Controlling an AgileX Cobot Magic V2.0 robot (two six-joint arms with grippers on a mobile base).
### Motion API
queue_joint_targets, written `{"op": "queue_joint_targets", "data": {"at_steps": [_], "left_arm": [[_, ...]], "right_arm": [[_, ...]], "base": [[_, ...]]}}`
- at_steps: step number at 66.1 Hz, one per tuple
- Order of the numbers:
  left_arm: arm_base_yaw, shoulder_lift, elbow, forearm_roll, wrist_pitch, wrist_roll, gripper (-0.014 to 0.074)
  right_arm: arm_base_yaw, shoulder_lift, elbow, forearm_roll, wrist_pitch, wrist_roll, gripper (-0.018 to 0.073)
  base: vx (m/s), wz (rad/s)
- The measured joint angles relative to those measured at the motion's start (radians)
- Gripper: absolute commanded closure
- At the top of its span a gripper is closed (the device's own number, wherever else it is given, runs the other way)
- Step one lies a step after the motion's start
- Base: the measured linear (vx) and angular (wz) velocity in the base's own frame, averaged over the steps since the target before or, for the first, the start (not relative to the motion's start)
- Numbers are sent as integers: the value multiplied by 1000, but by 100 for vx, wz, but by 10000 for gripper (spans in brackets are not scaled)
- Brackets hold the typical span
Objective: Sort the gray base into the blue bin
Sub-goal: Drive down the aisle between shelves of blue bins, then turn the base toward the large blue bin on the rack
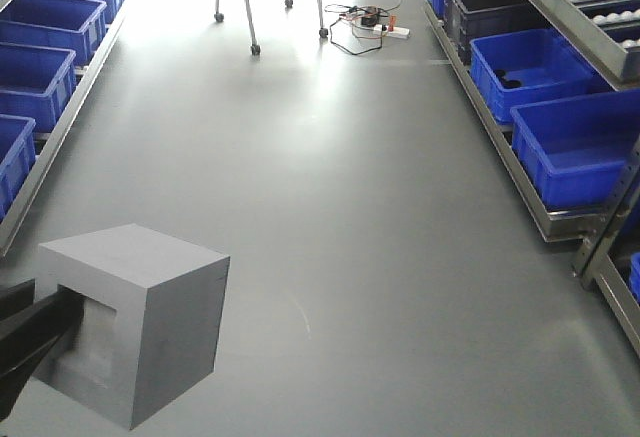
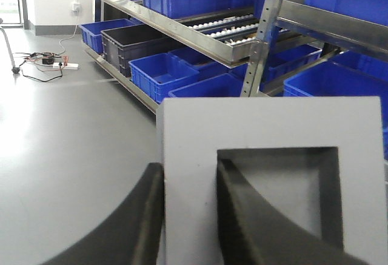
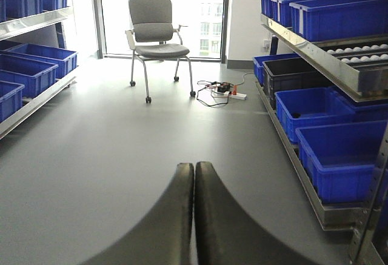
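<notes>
Grip: your left gripper pinches the recess wall of the matte gray cube-shaped base, so it hangs secure at seven o'clock. Your right gripper is pressed together, empty. A deep bright-blue plastic bin waits at three o'clock.

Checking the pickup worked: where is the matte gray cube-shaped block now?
The matte gray cube-shaped block is at lower left in the front view, held by the left gripper, one finger inside its square recess.

Aisle floor open; racks flank both sides; chair beyond
</notes>
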Motion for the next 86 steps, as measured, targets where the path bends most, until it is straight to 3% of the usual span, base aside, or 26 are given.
{"op": "queue_joint_targets", "data": {"at_steps": [27,86], "left_arm": [[0,0,0,0,0,0,602],[0,0,0,0,0,0,602]], "right_arm": [[0,0,0,0,0,0,568],[0,0,0,0,0,0,568]], "base": [[39,31],[30,75]]}}
